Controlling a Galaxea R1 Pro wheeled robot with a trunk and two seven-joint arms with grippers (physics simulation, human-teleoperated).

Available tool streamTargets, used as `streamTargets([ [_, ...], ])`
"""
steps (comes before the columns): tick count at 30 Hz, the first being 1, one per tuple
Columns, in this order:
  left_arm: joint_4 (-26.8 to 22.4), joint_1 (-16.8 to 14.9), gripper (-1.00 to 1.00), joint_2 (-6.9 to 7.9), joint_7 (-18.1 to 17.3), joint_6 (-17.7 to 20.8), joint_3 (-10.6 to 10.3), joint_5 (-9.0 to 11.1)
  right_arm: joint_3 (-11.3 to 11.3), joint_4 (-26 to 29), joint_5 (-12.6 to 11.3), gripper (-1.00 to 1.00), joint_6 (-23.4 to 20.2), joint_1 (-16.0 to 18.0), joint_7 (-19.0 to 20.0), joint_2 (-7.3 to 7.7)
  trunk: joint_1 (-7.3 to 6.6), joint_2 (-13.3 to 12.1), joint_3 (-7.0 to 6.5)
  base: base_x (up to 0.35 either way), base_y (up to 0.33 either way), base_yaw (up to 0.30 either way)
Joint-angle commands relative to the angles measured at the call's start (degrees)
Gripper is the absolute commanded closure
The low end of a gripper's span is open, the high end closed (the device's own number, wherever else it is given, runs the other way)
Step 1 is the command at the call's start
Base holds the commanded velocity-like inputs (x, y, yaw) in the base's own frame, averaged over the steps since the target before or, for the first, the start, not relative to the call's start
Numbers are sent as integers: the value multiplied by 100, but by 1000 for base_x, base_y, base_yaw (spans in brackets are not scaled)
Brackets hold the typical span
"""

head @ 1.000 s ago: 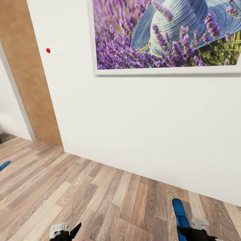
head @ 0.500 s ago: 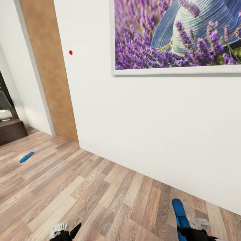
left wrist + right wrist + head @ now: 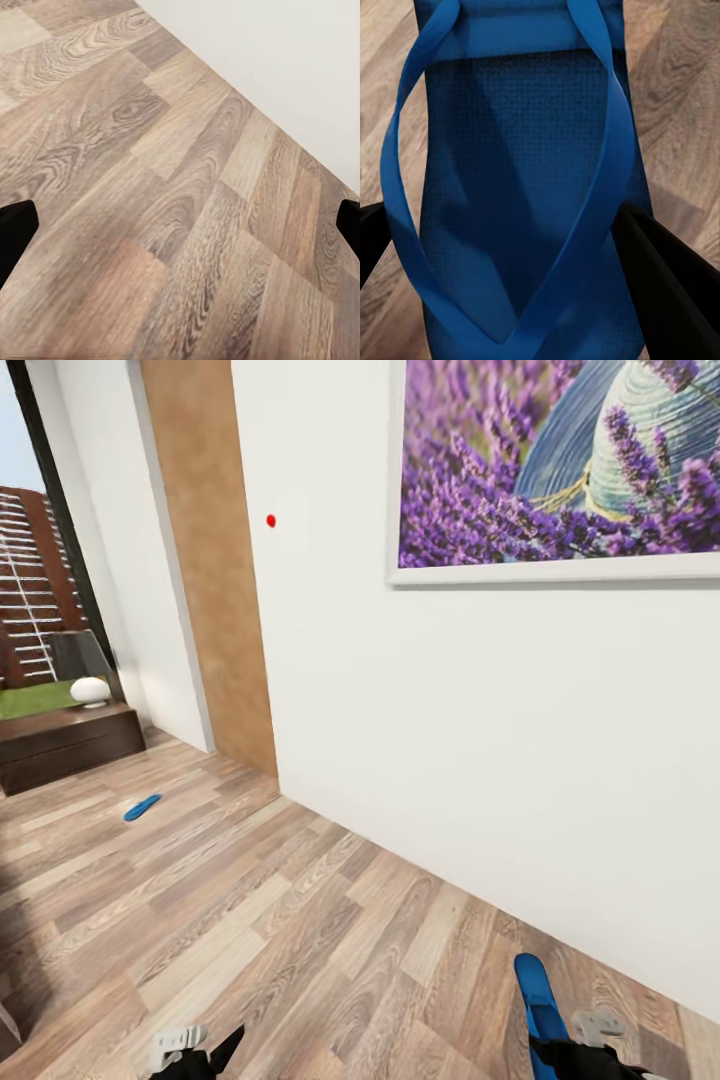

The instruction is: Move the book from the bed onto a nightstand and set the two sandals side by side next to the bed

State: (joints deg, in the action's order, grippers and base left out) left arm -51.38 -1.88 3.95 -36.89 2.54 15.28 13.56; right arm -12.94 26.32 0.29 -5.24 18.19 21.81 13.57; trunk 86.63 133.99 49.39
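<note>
Right wrist view: right pincer (image 3: 521, 255) clamped on a blue sandal (image 3: 517, 172), black fingers (image 3: 660, 277) pressing either side of its dimpled foam sole, smooth straps meeting in a V. Left pincer (image 3: 180, 225) spread wide over grainy wood-plank floor (image 3: 150, 187), holding nothing. Second sandal (image 3: 142, 807) flat on the floor well away, near a dark-brown nightstand (image 3: 65, 745) bearing a rounded white lamp (image 3: 90, 690). Framed lavender print (image 3: 560, 470) on smooth white wall.

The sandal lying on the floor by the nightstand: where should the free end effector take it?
The sandal lies flat and thin on the floor. Probably come from above with the left end effector, open, and pinch across the narrow width at mid-length. Its straps are too small to make out.
</note>
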Motion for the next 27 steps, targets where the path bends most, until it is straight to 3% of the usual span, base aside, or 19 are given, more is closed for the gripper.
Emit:
streamTargets([
  [1,4,-5,-100,-7,-29,27,7,41,-42,13,-2,100,-47,0,34,-4,-1,2,6,0,0,290],
  [27,5,-5,-100,-96,-21,22,10,32,-42,13,-2,100,-47,0,34,-5,-1,2,6,0,0,290],
])
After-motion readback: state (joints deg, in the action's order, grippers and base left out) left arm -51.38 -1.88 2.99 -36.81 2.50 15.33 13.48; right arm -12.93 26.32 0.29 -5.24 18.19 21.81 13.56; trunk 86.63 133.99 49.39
